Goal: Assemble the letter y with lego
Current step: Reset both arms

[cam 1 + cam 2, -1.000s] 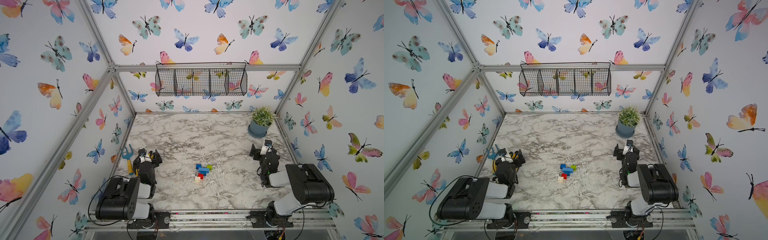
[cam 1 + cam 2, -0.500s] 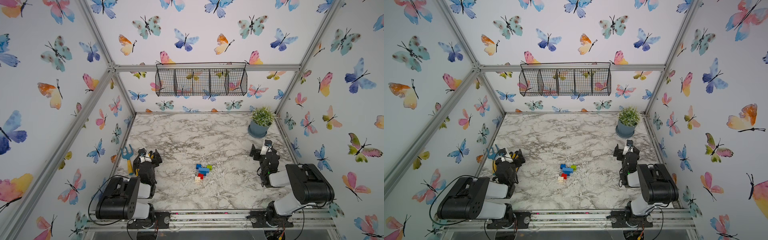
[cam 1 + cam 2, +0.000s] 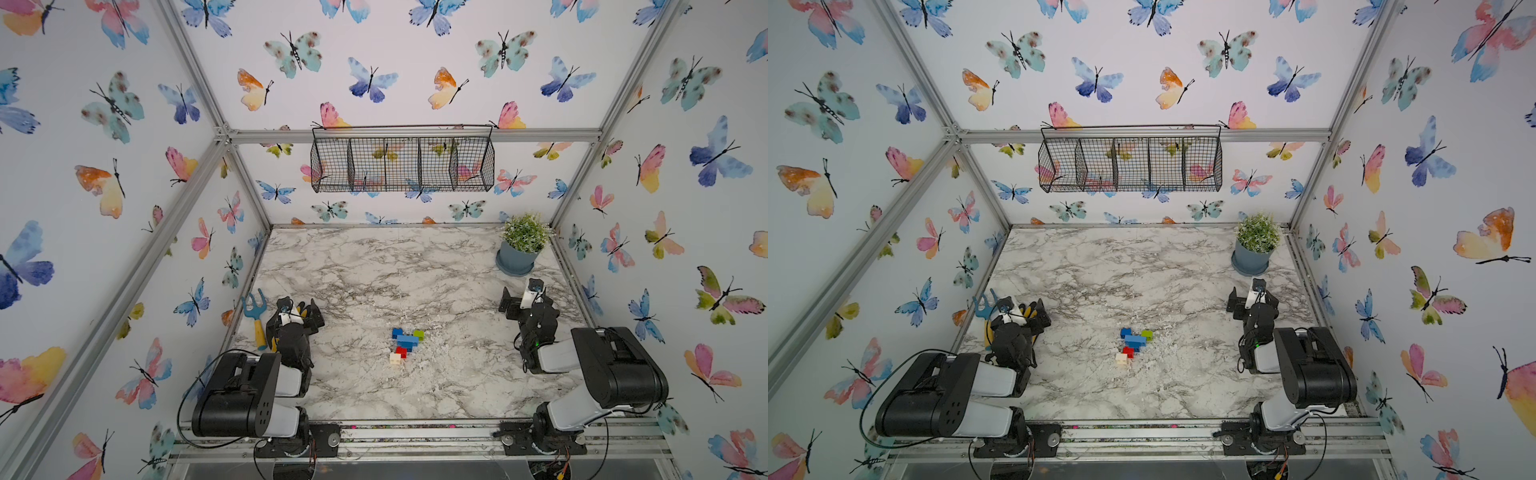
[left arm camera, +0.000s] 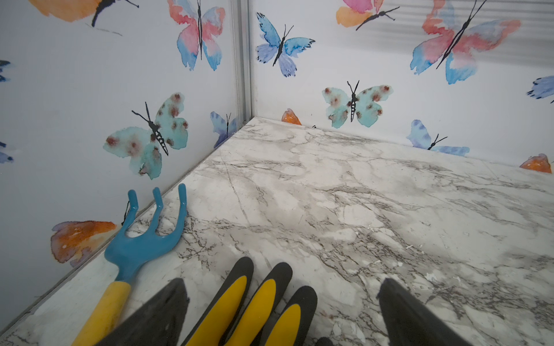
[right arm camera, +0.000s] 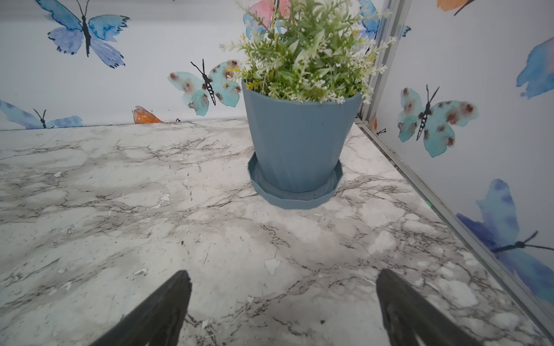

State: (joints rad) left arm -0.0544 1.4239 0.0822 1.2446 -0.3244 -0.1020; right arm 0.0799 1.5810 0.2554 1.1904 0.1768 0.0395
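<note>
While both arms sit parked:
Grippers: left gripper (image 4: pixel 281 311), right gripper (image 5: pixel 283 308) spread wide, empty.
Lego (image 3: pixel 404 345): between them (left nearer), stem toward the robot.

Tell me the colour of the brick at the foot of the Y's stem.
Cream, below the red brick; the cream brick shows best in a top view.

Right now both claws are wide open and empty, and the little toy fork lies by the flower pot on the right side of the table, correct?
Not quite. The toy fork lies at the opposite side, by the left claw, as the left wrist view shows. The flower pot stands alone in front of the right claw. Both claws are indeed wide open and empty.
</note>
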